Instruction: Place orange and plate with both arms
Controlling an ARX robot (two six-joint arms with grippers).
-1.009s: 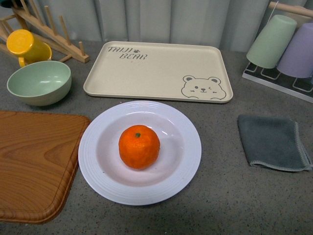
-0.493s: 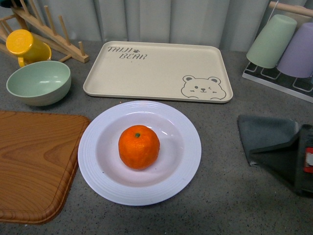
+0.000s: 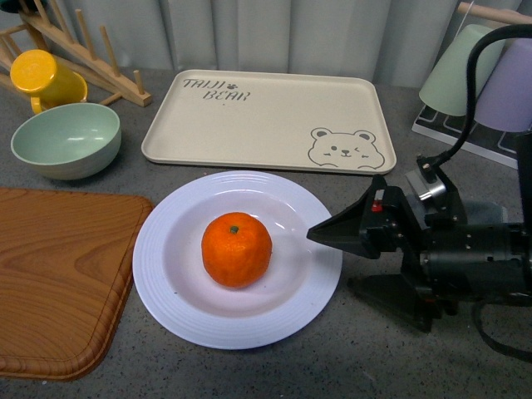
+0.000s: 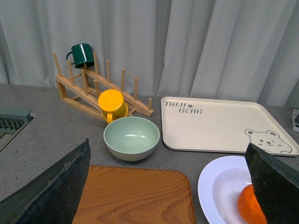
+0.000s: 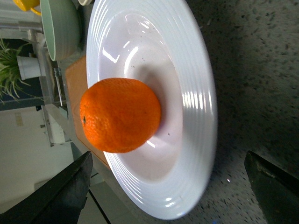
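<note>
One orange point(image 3: 236, 249) sits in the white plate point(image 3: 155, 253).
Right gripper point(image 3: 331, 259), jaws spread, points at the plate's rim; left gripper point(image 4: 167, 154) hangs spread too.

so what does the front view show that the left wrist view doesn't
Only the front view: the right gripper, open at the rim of the plate, plus a pale green cup and a purple cup. Only the left wrist view: the dark green mug in full on the wooden rack, and the open left gripper. Both: plate, orange, bear tray, green bowl, yellow cup, wooden board.
</note>
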